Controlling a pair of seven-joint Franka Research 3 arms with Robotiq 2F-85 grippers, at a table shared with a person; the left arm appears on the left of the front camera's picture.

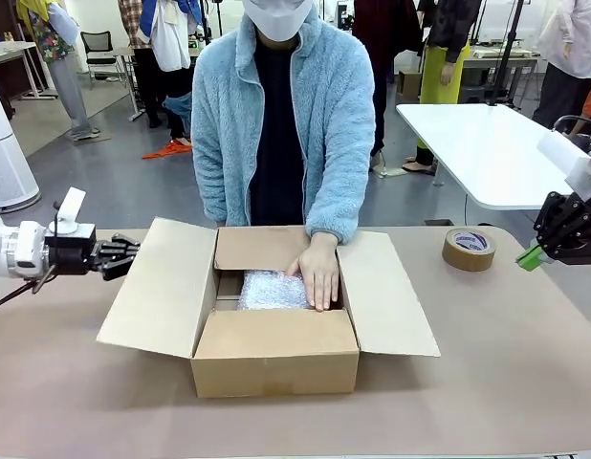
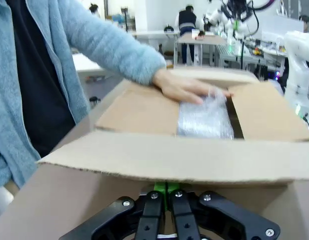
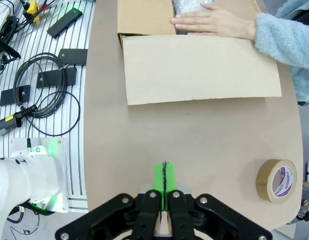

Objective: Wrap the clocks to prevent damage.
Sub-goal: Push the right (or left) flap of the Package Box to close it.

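An open cardboard box [image 1: 276,359] stands mid-table. Inside it lies a bubble-wrapped bundle [image 1: 270,290], and the person's hand [image 1: 319,273] rests flat on it. The clocks themselves are hidden; whatever is under the wrap cannot be made out. My left gripper [image 1: 131,253] hovers shut and empty just left of the box's left flap. In the left wrist view its green pads [image 2: 166,189] meet below that flap [image 2: 184,157], with the bundle [image 2: 204,117] beyond. My right gripper [image 1: 527,258] is shut and empty at the far right edge, its pads [image 3: 164,177] pressed together over bare table.
A roll of brown tape [image 1: 469,249] lies on the table right of the box, also seen as the tape roll [image 3: 277,181]. Cables [image 3: 44,85] and black parts lie on a slatted surface off the table's edge. A white table [image 1: 487,143] stands behind.
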